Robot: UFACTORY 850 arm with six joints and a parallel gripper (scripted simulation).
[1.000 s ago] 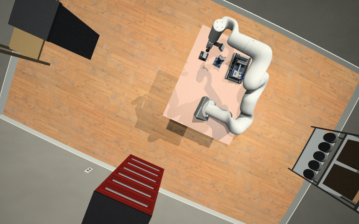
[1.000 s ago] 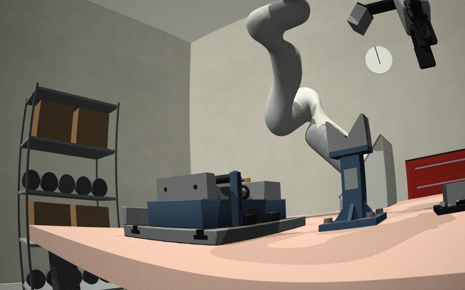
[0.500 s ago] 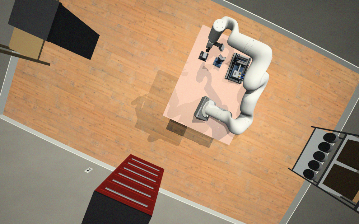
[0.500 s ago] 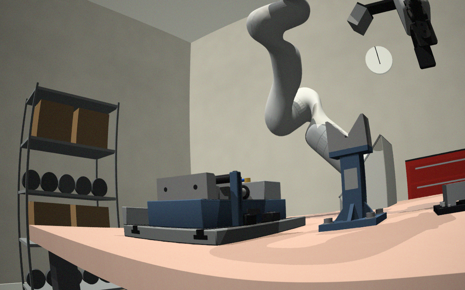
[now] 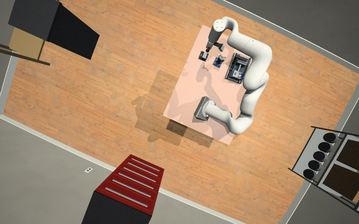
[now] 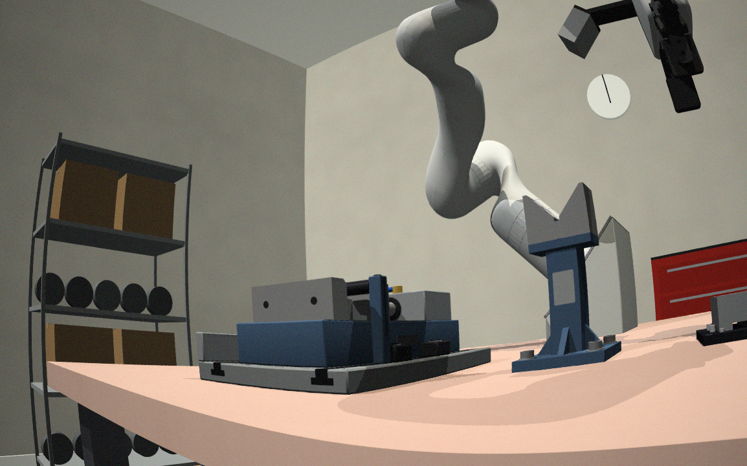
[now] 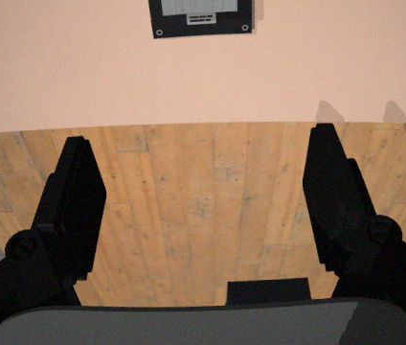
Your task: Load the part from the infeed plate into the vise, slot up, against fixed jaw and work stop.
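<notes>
The part, a grey block (image 5: 204, 55) (image 6: 738, 307) (image 7: 199, 5), stands on the dark infeed plate (image 5: 202, 59) (image 6: 735, 334) (image 7: 174, 30). A dark notch shows at its lower edge in the exterior view. My gripper (image 5: 207, 50) (image 6: 683, 95) (image 7: 200, 158) is open and empty, high above the table and tilted, with the plate ahead of its fingers at the top of the wrist view. The grey V-block (image 6: 558, 228) (image 5: 221, 57) tops a blue post. The vise (image 5: 240, 68) (image 6: 280, 343) has grey jaws apart; its low bars and work stop are not clear.
The V-block's post (image 6: 566, 307) stands between the infeed plate and the vise. A dark-grey base plate (image 6: 274, 375) lies under the vise. The arm (image 5: 258, 61) reaches over the vise's right side. The table edge (image 7: 203, 123) crosses the wrist view.
</notes>
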